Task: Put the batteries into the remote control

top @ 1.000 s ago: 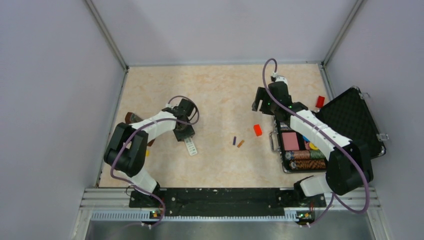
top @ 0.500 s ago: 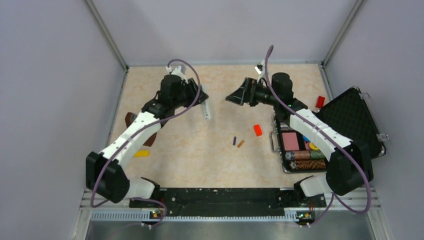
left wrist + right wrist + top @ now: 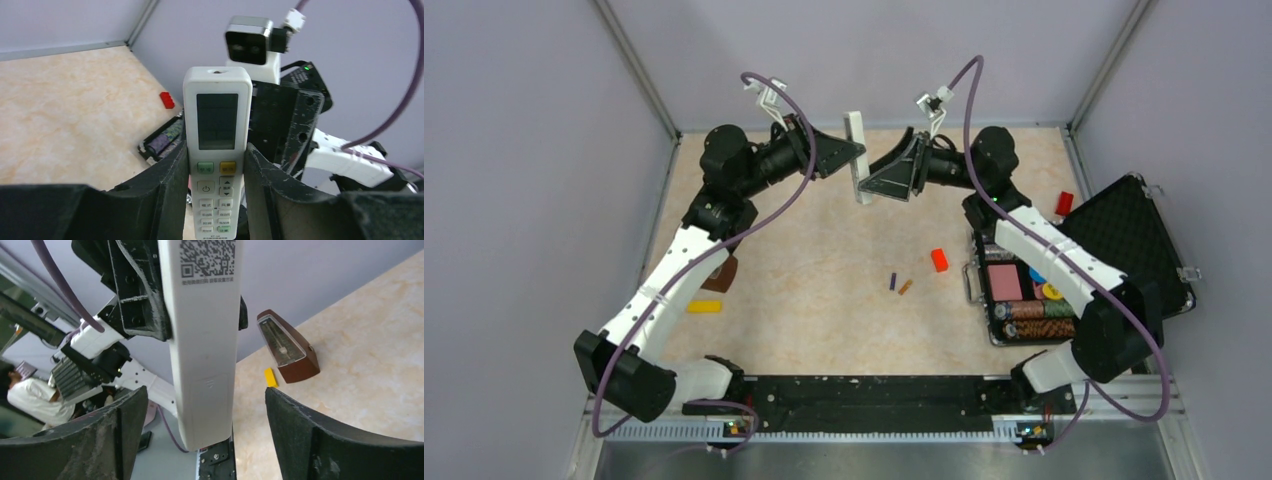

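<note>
The left gripper [image 3: 852, 153] is clamped on the remote control [image 3: 217, 120], one finger pressed against each long edge. It grips around the button rows, so the greenish display end sticks out past the fingertips. The button face is turned toward the left wrist camera. The remote is held above the far middle of the table [image 3: 844, 330], clear of the surface.

Facing it from the other side, the right gripper [image 3: 206, 392] has its jaws spread wide. Its two fingers [image 3: 125, 435] sit either side of the remote's plain white back, with a clear gap on each side and no contact. That back carries a QR label near the held end and a faint rectangular outline lower down.

The batteries lie on the table well below and apart from both grippers. The dark purple one [image 3: 893, 282] and the orange-brown one [image 3: 905, 287] are just beside each other, near a red block [image 3: 939, 260]. To the right stands an open black case [image 3: 1129, 240], with another red block [image 3: 1064, 203] at its far corner. On the left side are a brown metronome [image 3: 287, 347] and a yellow bar [image 3: 704, 306].
</note>
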Available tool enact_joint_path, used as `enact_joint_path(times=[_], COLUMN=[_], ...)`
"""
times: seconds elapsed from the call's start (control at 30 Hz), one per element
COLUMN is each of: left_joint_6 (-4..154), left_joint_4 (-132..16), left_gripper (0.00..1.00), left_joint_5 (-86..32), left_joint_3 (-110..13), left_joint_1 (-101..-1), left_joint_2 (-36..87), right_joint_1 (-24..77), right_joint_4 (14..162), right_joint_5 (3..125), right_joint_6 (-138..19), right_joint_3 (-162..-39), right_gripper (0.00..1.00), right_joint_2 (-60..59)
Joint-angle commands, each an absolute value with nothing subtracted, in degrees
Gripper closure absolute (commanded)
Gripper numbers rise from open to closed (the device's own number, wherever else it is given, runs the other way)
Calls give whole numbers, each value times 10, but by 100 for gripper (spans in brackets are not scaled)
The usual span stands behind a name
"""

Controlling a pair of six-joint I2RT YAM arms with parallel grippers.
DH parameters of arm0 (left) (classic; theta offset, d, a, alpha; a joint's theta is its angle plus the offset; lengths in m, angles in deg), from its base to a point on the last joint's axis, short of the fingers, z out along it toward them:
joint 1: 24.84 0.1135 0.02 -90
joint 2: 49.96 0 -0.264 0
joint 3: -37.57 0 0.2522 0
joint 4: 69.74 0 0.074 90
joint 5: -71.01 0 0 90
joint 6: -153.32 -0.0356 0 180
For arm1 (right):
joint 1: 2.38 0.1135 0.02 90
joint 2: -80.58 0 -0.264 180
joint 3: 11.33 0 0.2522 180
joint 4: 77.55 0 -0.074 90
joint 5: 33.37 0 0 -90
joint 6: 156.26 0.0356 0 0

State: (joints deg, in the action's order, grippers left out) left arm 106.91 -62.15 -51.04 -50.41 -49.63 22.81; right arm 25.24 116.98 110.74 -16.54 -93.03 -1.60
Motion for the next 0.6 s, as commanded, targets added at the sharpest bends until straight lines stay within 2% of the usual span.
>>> enact_joint_path(times=[0.0,0.1,0.23,0.27,0.3,0.4,0.43,0.5,0.57], left_joint_6=[1111,1119,1114,1110,1105,1083,1072,1042,1009], left_joint_4=[-730,-748,-750,-746,-737,-702,-686,-640,-589], left_gripper=[100,100,100,97,85,36,24,9,7], left_joint_5=[-578,-598,-609,-607,-603,-581,-568,-527,-472], left_joint_3=[-519,-518,-517,-518,-518,-520,-521,-524,-524], left_joint_1=[-494,-494,-493,-494,-494,-494,-494,-494,-494], left_joint_2=[223,224,225,225,224,222,219,210,201], right_joint_1=[272,274,274,275,274,275,274,276,285], right_joint_4=[1250,1238,1304,1309,1310,1281,1250,1149,1008], right_joint_5=[1146,1155,1158,1156,1153,1141,1134,1111,1062], right_joint_6=[-120,-106,-59,-55,-55,-84,-108,-193,-311], right_joint_3=[-965,-984,-978,-978,-978,-979,-982,-1000,-1030], right_gripper=[21,44,76,84,89,98,99,99,99], right_joint_2=[-42,-65,-73,-73,-71,-65,-63,-53,-43])
